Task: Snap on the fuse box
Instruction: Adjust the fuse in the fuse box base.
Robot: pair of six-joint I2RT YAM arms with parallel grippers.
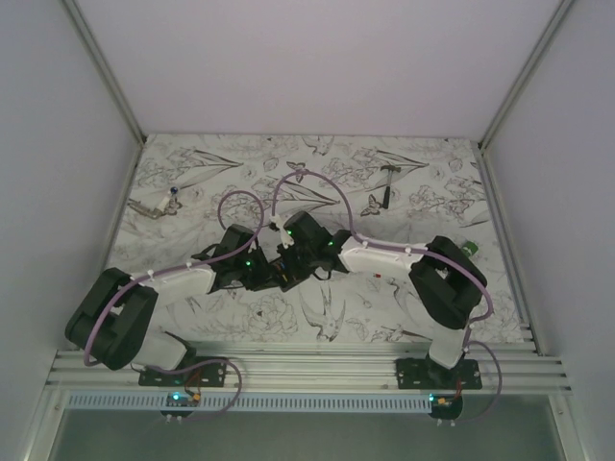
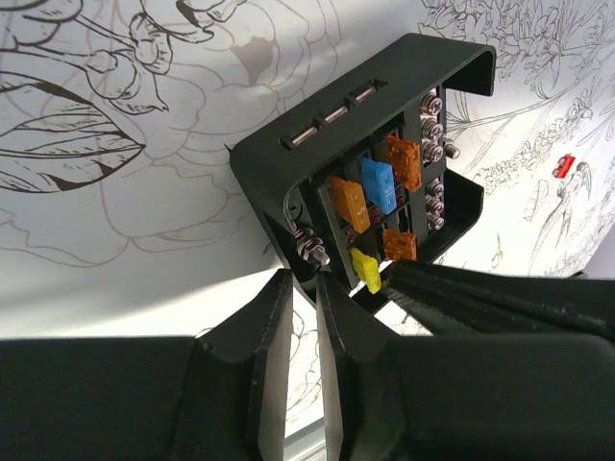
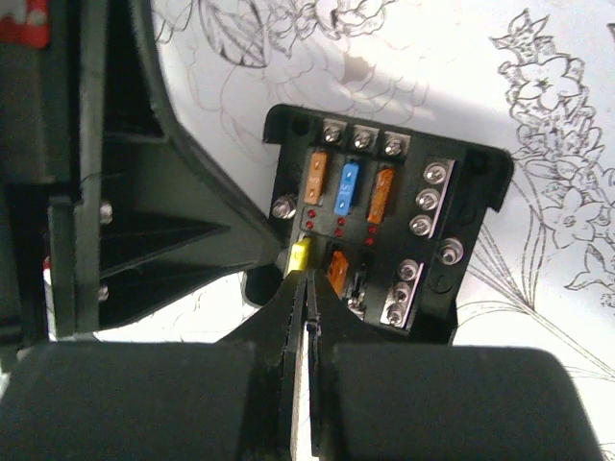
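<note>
1. While the fuse box (image 3: 384, 221) is near the middle of the flowery white surface (image 2: 144, 221), between both arms, its face has no cover, so I think nothing is snapped on yet.
2. The box is hard black plastic with shiny round screws (image 3: 428, 199), a blue fuse (image 3: 350, 185), a yellow fuse (image 3: 300, 255) and orange fuses (image 3: 381, 192).
3. The left jaws are nearly closed and seem to pinch its corner edge.
4. The right jaws are closed tight, tips touching the box by the yellow fuse.

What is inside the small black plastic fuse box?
Three orange fuses, one blue fuse, one yellow fuse and silver screws. The right gripper covers the fuse box's near edge; that part cannot be seen.
</note>
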